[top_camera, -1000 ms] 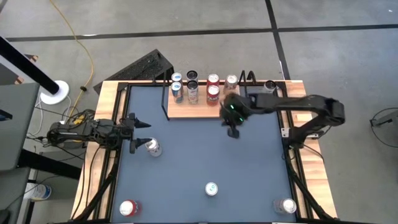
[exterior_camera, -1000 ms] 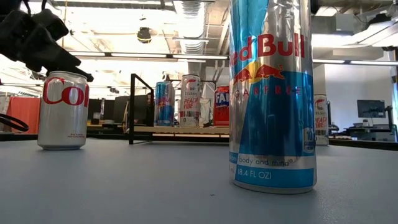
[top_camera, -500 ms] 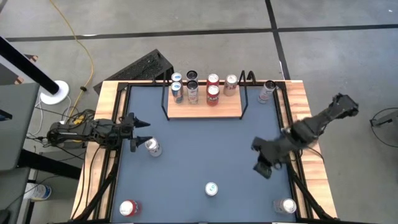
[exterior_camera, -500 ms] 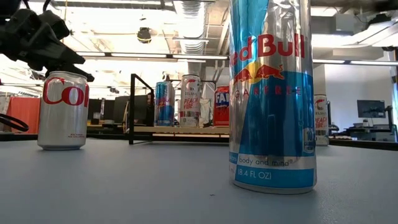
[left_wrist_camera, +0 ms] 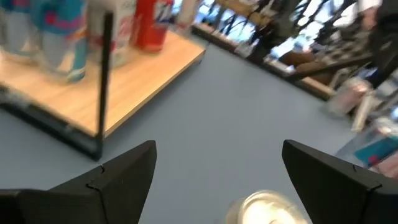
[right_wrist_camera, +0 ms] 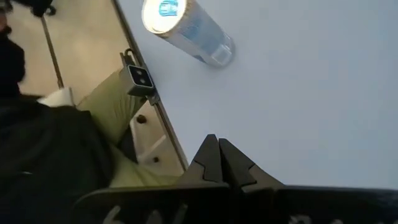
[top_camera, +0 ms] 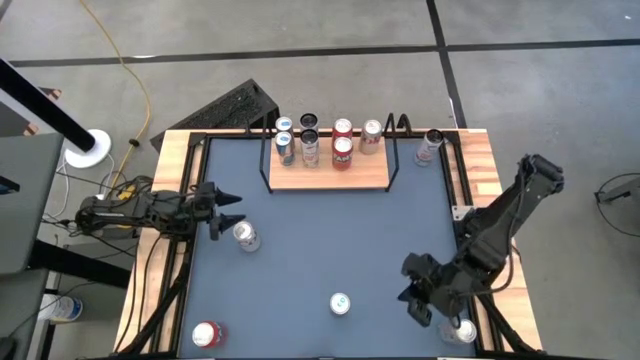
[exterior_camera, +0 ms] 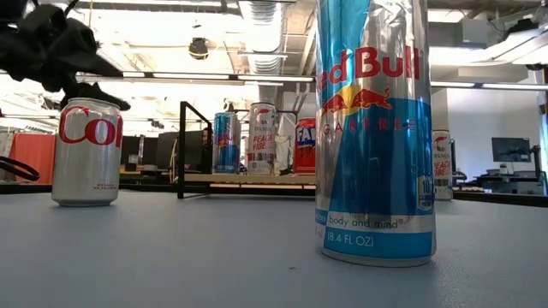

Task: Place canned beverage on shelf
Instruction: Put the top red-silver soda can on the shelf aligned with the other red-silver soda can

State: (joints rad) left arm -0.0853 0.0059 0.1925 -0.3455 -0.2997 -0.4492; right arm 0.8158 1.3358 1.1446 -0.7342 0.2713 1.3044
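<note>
1. The shelf (top_camera: 330, 173) is a light-wood board with thin black wire side frames, standing at the far middle of the dark-blue table (top_camera: 330, 250)
2. Seven cans stand along its back part; in the low view one reads "PEACH" (exterior_camera: 262, 137), a blue one (exterior_camera: 226, 142) stands beside it, and a red one shows "FA" (exterior_camera: 306, 145)
3. The Coke can (top_camera: 245, 236) stands on the table's left side, silver with red letters "Co" readable in the low view
4. The left gripper (top_camera: 226, 213) hovers just beside that can, on its shelf side, its fingers (left_wrist_camera: 118, 177) spread wide apart and holding nothing; the can's silver top (left_wrist_camera: 267, 208) shows between them in the left wrist view
5. The Red Bull can (exterior_camera: 374, 128), blue and silver, stands near the front middle of the table; it reads "Red Bull", "body and mind" and "8.4 FL OZ"
6. The right gripper (top_camera: 418, 303) hangs over the table's front right, next to a silver can (top_camera: 462, 331) at the corner; its fingers (right_wrist_camera: 219, 163) are pressed together, empty
7. Another can (top_camera: 205, 334) with a red top stands at the front left corner, and one more (top_camera: 430, 146) just right of the shelf
</note>
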